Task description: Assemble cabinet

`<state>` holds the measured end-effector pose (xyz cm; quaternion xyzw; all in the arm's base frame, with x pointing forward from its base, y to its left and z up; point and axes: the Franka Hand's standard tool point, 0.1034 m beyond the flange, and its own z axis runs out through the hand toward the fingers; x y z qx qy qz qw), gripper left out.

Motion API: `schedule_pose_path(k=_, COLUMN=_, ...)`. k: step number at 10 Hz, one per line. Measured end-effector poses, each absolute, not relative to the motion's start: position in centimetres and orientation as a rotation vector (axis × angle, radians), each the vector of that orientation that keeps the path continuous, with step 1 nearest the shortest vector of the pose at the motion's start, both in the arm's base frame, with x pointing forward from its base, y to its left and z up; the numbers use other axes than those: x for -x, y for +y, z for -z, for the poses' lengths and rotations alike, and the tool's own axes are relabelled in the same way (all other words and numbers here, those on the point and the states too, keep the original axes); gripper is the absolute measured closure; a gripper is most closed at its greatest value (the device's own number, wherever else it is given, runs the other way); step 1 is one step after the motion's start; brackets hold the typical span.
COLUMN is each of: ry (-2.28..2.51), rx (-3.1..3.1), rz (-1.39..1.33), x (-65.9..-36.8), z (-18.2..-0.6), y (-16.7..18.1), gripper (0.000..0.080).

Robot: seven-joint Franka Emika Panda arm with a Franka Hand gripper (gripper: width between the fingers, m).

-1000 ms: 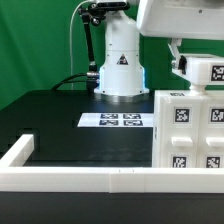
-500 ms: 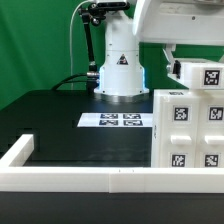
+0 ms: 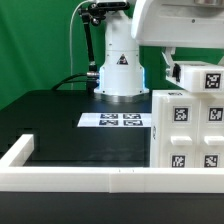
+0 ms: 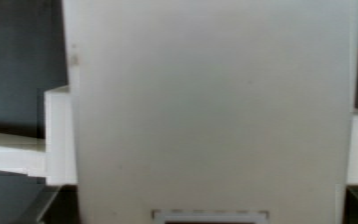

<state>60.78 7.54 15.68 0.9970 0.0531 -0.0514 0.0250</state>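
The cabinet [image 3: 190,140] stands upright on the desk [image 3: 60,120] at the exterior view's right, close behind the white rail [image 3: 90,181] and near the marker board [image 3: 112,121], with its tagged faces toward the camera. A smaller tagged top piece [image 3: 202,76] sits at its upper edge; whether it rests on the cabinet or hangs just above it cannot be told. The end effector [image 3: 173,60] is right above that piece, with its fingers astride it. One black fingertip shows against the piece's left end. The wrist view shows little more than a plain white panel [image 4: 211,110] at very close range, and which part this is I cannot say. But the end effector is clenched on the top piece. That hold is the chief hazard. If the hold is shallow or off-centre, the piece may twist or slip when moved and end up skewed on the cabinet. A sideways push from the arm may also slide or tip the tall cabinet, which seems to stand free with nothing bracing it toward the marker board. With the wrist camera blocked by white plastic, misalignment would be hard to catch.
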Motion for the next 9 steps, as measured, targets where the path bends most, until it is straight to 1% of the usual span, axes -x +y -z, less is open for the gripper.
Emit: schedule_pose_path(k=9, ry=0.115, rx=-3.084, rz=0.157, x=-60.78, z=-15.68, y=7.56, gripper=0.0241)
